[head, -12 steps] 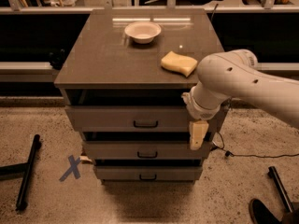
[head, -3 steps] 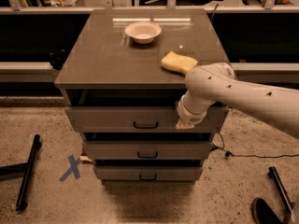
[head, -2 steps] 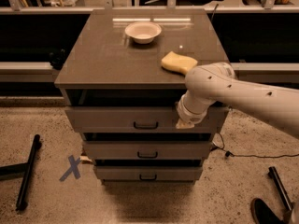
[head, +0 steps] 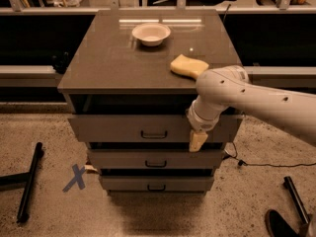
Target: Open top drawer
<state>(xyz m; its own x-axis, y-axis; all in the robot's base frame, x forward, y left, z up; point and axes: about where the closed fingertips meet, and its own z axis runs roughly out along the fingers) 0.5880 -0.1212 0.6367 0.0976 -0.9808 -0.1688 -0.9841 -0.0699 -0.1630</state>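
Here we see the hand (head: pixel 198 142) hanging in front of the right part of the top drawer (head: pixel 113 127), to the right of its black pull (head: pixel 154 134); whether it is spread or pressed together we cannot tell. The drawer sits directly under the counter (head: pixel 108 58), which carries a white bowl (head: pixel 151 33) and a yellow sponge (head: pixel 188 66)

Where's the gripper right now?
In the camera view, the gripper hangs in front of the top drawer, right of its black pull and below the sponge.
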